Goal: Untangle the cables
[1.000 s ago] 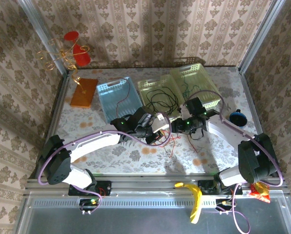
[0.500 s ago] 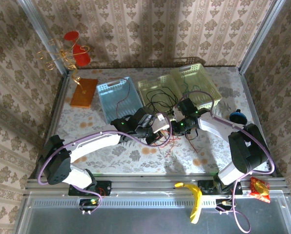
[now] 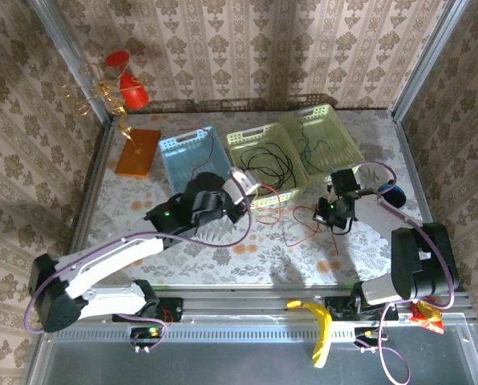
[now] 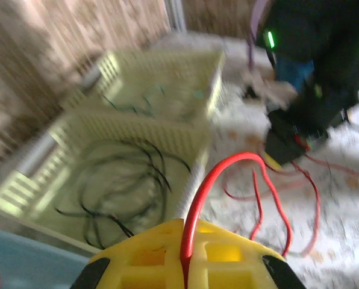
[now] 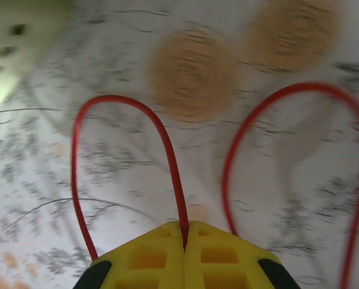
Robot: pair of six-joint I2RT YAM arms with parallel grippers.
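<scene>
- Change, arms: a second ago the two grippers worked close together at the centre of the table (image 3: pixel 183 249), just in front of the baskets. The left gripper (image 4: pixel 182 260) has since drawn back toward the middle basket (image 3: pixel 273 198), and the right gripper (image 5: pixel 184 241) has swung out to the right side.
- Change, right jaws: part-way apart a second ago, now pressed together on a red cable (image 4: pixel 227 164), which runs out from between the yellow fingers in the right wrist view.
- Left jaws: together as before, clamped on another red cable. The strand rises from between the fingers and arcs toward the right gripper.
- Meaning for the task: two separate red cables are held, one by each gripper, and the arms have parted. In my judgement the red cables are being drawn out clear of the others. The slack in each cable is not yet taken up.
- Red cables, appearance and place: thin and glossy, in several loose loops on the patterned table between the grippers. They lie in front of the baskets, and no black or green strand visibly crosses them.
- Black cable (image 4: pixel 122 180): a loose coil of thin loops inside the middle basket.
- Green cable (image 4: pixel 144 101): faint strands in the right-hand basket (image 3: pixel 347 160), blurred in the left wrist view.
</scene>
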